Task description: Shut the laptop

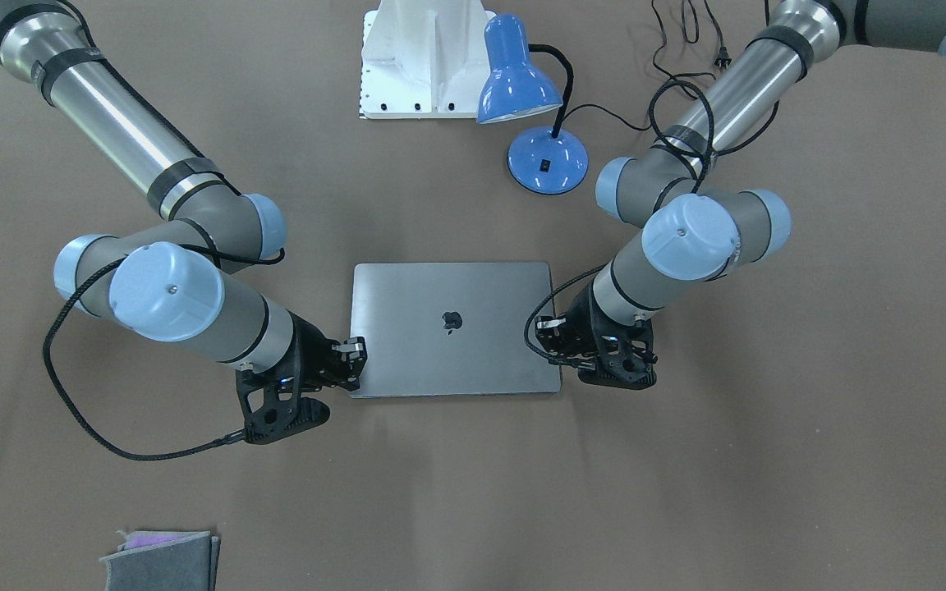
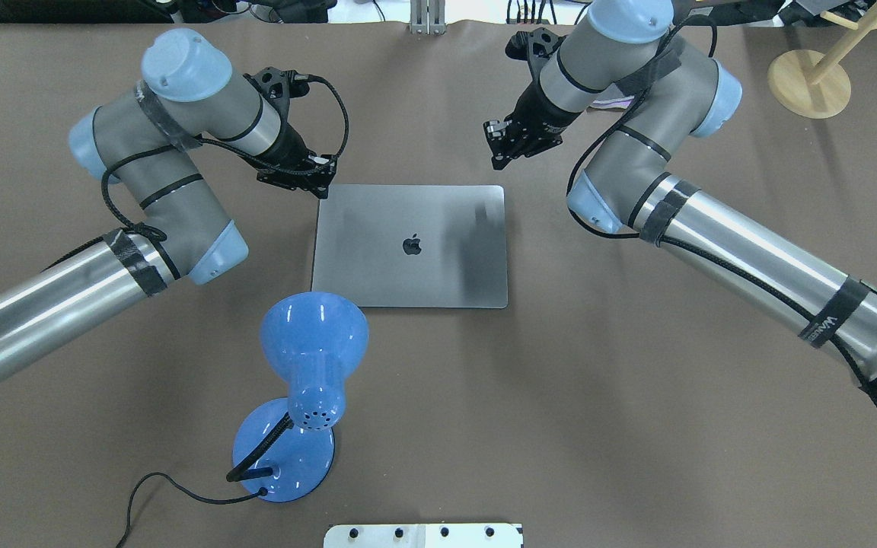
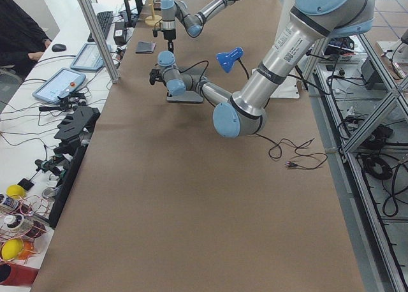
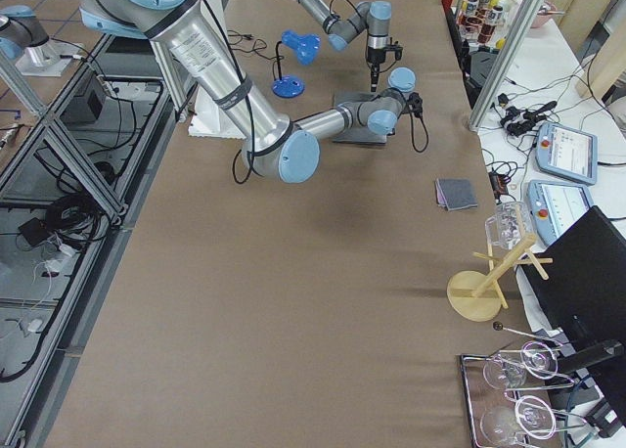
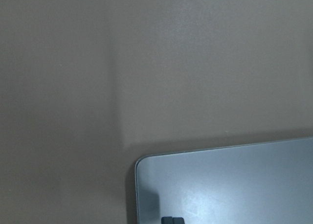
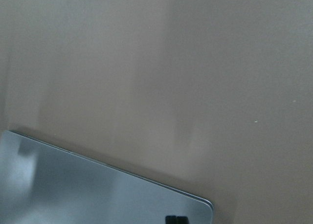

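Nearest the robot's edge of the tabletop stands a blue desk lamp. Beyond it, well in from every edge, the laptop lies flat with its lid down and logo up, so closing looks done. At its 2 far corners sit the left hand and the right hand, both clenched on nothing. The next move is probably to lift both hands straight up without dragging across the lid.
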Controlling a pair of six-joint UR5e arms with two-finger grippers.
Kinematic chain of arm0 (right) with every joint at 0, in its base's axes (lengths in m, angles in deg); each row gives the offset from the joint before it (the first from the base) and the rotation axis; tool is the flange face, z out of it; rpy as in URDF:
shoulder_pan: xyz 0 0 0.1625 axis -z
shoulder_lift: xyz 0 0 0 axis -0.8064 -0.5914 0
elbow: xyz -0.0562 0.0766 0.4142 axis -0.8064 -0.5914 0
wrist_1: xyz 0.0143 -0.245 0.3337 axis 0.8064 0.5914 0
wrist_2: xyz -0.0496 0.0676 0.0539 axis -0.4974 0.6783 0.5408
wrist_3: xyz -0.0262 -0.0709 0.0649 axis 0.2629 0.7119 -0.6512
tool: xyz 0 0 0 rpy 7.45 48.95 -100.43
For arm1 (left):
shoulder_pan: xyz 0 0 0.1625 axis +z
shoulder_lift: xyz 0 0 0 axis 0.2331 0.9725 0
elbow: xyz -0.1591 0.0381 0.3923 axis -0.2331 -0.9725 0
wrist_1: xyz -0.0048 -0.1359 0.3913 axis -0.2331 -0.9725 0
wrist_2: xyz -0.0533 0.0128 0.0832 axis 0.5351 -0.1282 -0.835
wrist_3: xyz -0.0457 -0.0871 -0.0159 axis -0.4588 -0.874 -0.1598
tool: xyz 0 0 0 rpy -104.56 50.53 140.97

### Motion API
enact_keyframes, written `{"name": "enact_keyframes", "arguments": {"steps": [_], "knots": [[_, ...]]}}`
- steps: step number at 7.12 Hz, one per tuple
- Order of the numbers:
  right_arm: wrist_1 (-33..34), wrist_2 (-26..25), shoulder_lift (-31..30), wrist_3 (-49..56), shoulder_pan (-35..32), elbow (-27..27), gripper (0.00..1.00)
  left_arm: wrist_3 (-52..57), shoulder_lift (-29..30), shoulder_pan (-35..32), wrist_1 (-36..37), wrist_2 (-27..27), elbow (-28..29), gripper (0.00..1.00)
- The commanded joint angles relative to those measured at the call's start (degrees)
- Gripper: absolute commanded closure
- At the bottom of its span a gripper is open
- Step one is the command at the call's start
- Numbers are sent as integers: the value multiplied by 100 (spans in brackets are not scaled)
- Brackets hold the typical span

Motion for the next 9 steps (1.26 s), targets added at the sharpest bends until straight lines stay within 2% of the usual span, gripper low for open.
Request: {"name": "enact_keyframes", "arguments": {"steps": [1, 2, 3, 4, 5, 6, 7, 8, 9], "knots": [[47, 519, -265, -173, -516, 303, 1, -155, -411, -458, 48, 137, -577, 2], [73, 571, -484, -182, -727, 548, 0, -121, -666, -905, 48, 468, -762, 2], [569, 616, -660, -104, -1051, 811, 0, -86, -800, -1544, 48, 993, -799, 1], [1227, 607, -793, 132, -1402, 1014, 0, 10, -1062, -2125, 40, 1085, -956, 1], [1703, 520, -1142, 952, -1745, 1155, 0, 872, -1491, -2557, 48, 1095, -1132, 2], [1951, 363, -1659, 2283, -2140, 1261, 0, 1951, -2043, -2962, 92, 1026, -1238, 2], [2232, -91, -2064, 3323, -2483, 1271, 0, 2658, -2484, -3331, 110, 1007, -1239, 2], [2514, -279, -2486, 4369, -2852, 1262, 0, 3440, -2949, -3596, 145, 999, -1239, 2], [2751, -411, -2821, 4788, -3161, 1314, 0, 4074, -3407, -3816, 180, 920, -1239, 2]]}}
